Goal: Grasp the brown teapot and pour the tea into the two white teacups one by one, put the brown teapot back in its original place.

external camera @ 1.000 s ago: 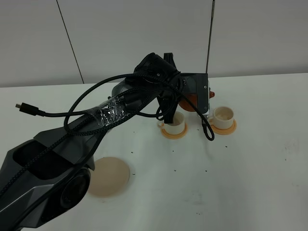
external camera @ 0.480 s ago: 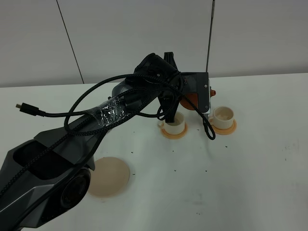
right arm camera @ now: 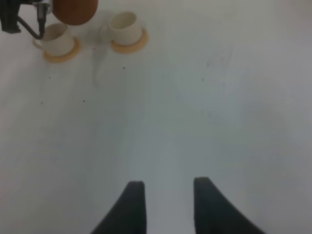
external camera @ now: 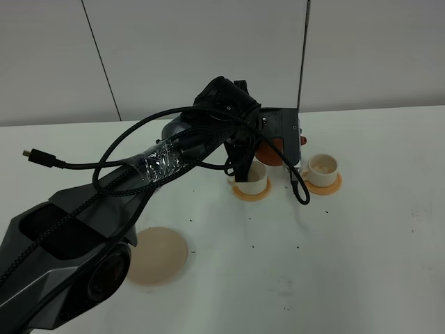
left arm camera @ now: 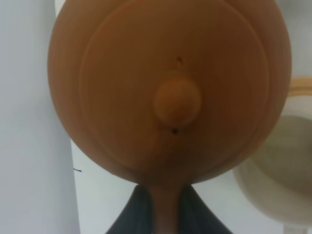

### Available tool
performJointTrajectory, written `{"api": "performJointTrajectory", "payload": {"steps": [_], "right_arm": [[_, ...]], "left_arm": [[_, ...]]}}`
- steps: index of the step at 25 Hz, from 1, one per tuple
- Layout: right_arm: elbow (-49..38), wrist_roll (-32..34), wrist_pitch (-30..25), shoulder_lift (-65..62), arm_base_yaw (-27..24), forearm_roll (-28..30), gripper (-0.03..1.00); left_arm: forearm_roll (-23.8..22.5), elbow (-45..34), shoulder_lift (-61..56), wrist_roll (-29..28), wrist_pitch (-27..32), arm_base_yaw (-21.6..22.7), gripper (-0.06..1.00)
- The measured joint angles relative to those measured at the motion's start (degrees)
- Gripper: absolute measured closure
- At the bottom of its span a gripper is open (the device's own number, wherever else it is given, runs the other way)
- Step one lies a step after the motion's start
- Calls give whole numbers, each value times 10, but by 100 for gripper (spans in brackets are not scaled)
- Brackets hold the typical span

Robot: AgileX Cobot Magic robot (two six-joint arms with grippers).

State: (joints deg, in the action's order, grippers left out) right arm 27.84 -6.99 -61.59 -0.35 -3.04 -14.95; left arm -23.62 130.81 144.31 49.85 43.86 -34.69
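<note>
- My left gripper (left arm camera: 165, 210) is clenched on the loop handle (left arm camera: 165, 214) of the brown teapot (left arm camera: 168, 73). My two dark fingers (left arm camera: 130, 220) pinch the handle at the bottom centre of the left wrist picture.
- In that picture the pot fills most of the frame. Its round lid faces the camera, with the lid knob (left arm camera: 177, 101) near the middle.
- In the high picture the pot is held off the table at centre frame. It is mostly hidden behind my left arm (external camera: 174, 156), and only a brown patch shows below the wrist block.
- The left teacup (external camera: 253, 178) stands on its orange saucer (external camera: 250, 194) just below and left of that brown patch.
- The right teacup (external camera: 323, 166) stands on its own orange saucer (external camera: 327, 186) to the right of the pot and apart from it.
- I cannot tell whether either cup holds tea.
- The pale beige coaster (external camera: 158, 255) lies flat in the lower left of the high picture, well apart from the pot and both cups.
- A black cable (external camera: 104, 163) loops along my left arm and is bound to it with clear tape (external camera: 161, 164). One loop hangs down between the two cups.
- My right gripper (right arm camera: 168, 204) is released. Its fingers stand apart at the bottom centre of the right wrist picture, grasping nothing, over the white table (right arm camera: 195, 122).
- From there the pot and both cups sit in the upper left corner.
</note>
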Motion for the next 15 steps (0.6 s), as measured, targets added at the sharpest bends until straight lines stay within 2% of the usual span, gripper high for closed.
{"api": "performJointTrajectory", "payload": {"steps": [5,15], "right_arm": [[0,1,0,0,0,0,73],[0,0,0,0,0,0,73]], "left_arm": [[-1,0,0,0,3,0,77],[-40,0,0,13,-21,0,77]]}}
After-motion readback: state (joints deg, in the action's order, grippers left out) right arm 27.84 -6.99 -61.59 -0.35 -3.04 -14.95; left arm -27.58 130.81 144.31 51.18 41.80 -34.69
